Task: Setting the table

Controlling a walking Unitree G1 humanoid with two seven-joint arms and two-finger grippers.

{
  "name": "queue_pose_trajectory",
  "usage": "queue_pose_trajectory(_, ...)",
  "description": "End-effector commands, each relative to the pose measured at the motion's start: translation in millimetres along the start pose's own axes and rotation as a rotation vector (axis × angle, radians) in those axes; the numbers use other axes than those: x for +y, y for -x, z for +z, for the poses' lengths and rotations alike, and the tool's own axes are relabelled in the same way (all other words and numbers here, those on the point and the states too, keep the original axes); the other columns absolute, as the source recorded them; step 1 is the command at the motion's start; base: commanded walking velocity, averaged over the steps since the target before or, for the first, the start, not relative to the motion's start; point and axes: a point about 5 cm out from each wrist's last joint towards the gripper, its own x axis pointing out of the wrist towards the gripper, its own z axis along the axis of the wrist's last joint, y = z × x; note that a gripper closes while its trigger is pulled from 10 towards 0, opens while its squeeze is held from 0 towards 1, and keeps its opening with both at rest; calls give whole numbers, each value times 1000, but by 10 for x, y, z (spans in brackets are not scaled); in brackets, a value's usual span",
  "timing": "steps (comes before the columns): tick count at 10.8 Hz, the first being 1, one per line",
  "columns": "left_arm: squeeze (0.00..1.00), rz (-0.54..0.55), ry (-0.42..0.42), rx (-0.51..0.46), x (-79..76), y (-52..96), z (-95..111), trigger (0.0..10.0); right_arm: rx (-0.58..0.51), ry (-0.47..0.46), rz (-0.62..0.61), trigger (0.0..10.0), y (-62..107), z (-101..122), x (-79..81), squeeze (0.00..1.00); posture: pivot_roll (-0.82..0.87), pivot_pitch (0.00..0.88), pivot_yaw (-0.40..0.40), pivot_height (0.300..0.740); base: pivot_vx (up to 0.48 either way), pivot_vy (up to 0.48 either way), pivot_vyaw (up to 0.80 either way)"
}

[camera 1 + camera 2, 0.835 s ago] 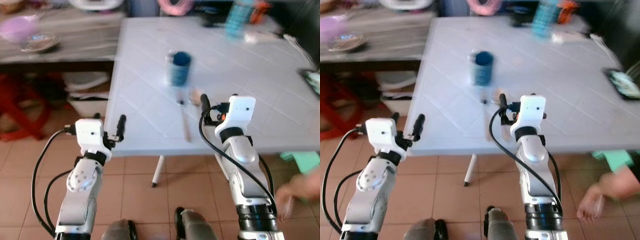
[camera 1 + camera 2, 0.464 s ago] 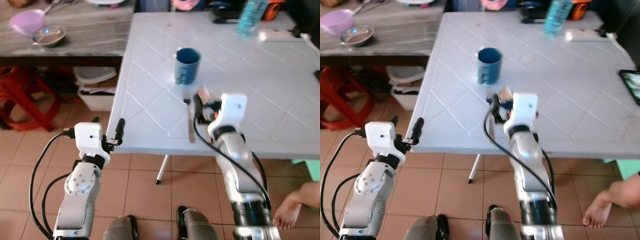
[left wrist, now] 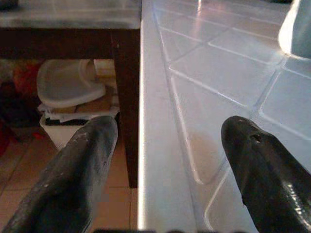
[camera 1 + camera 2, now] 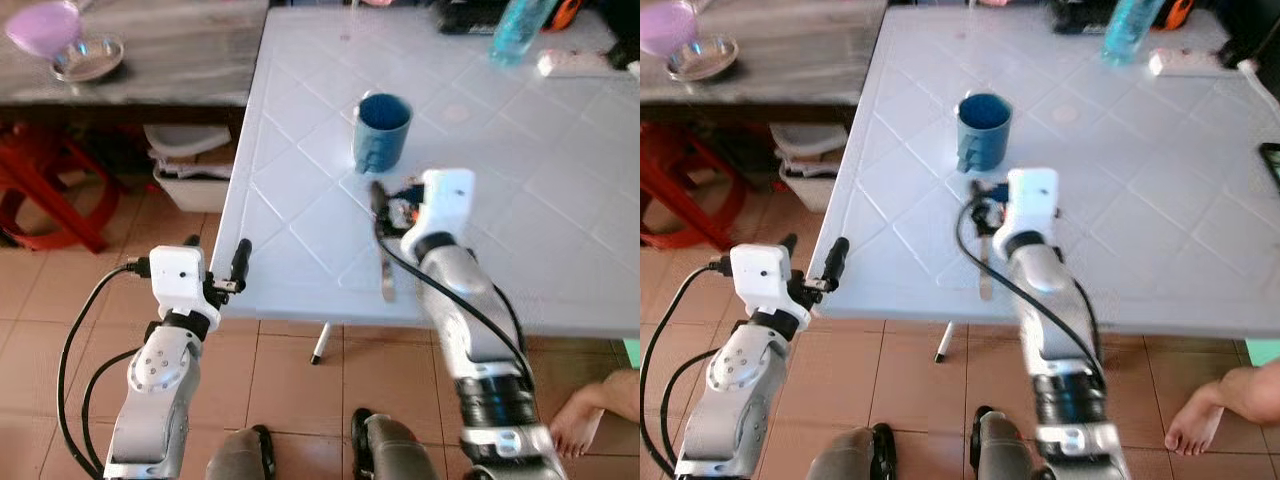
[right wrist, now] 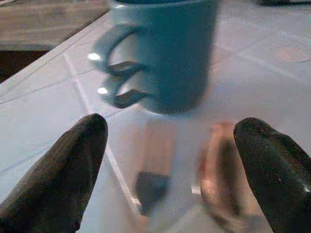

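right claw (image 4: 985, 203) over the desk (image 4: 1160, 200), fingers wide.
blue mug (image 4: 381, 131) just ahead, cutlery (image 4: 385, 268) beneath; left claw (image 4: 240, 262) wide at the desk edge.

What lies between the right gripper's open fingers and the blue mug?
In the right wrist view, the right gripper faces the blue mug. Between them on the white table lie blurred utensil ends; what they are cannot be told.

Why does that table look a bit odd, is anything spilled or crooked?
Nothing is spilled. The blue mug stands upright on the white table. A piece of cutlery lies below it, near the table's front edge, by the right gripper.
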Motion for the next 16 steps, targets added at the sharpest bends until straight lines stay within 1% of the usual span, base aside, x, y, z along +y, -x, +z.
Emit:
queue_pose_trajectory(1,0,-7,-2,11,4,34,-5,10000,23,-6,27,10000,-16,-7,58,0,-2,222,42,740,0,0,0)
queue_pose_trajectory(2,0,-4,2,13,-1,38,-6,10000,44,-15,50,10000,-18,-3,111,0,-4,223,37,740,0,0,0)
queue_pose_trajectory(3,0,-4,7,17,-7,49,-11,10000,58,-22,72,10000,14,0,182,0,-4,223,34,740,0,0,0)
queue_pose_trajectory(4,0,-8,10,19,-9,58,-15,10000,63,-24,76,10000,43,-1,212,0,-5,224,32,740,0,0,0)
queue_pose_trajectory(6,0,-5,6,33,51,105,-39,10000,98,-25,66,10000,147,-50,222,0,-15,232,31,740,0,0,0)
queue_pose_trajectory(7,0,-5,5,36,52,106,-43,10000,119,-32,65,10000,162,-91,212,0,-15,233,32,740,0,0,0)
queue_pose_trajectory(8,0,-27,26,20,11,88,-18,10000,144,-37,79,10000,153,-127,215,0,-19,235,31,740,0,0,0)
queue_pose_trajectory(9,0,-29,25,25,-2,89,-23,10000,159,-42,102,8235,144,-145,227,0,-19,235,29,740,0,0,0)
queue_pose_trajectory(10,0,-27,26,26,-3,92,-27,10000,155,-41,121,2902,135,-154,229,0,-20,236,28,740,0,0,0)
queue_pose_trajectory(11,0,-30,28,28,-10,94,-28,10000,168,-45,119,0,98,-186,201,0,-19,237,25,740,0,0,0)
queue_pose_trajectory(12,0,-51,32,37,-21,102,-42,10000,205,-46,135,0,74,-237,196,0,-19,239,25,740,0,0,0)
queue_pose_trajectory(13,0,-60,35,41,-22,106,-48,10000,220,-49,142,0,76,-253,201,0,-17,239,25,740,0,0,0)
queue_pose_trajectory(15,0,-110,67,48,-53,119,-53,10000,323,-74,157,0,155,-410,226,0,-18,241,24,740,0,0,0)
queue_pose_trajectory(16,0,-151,90,40,-99,132,-37,10000,354,-79,165,0,194,-467,229,0,-18,241,24,740,0,0,0)
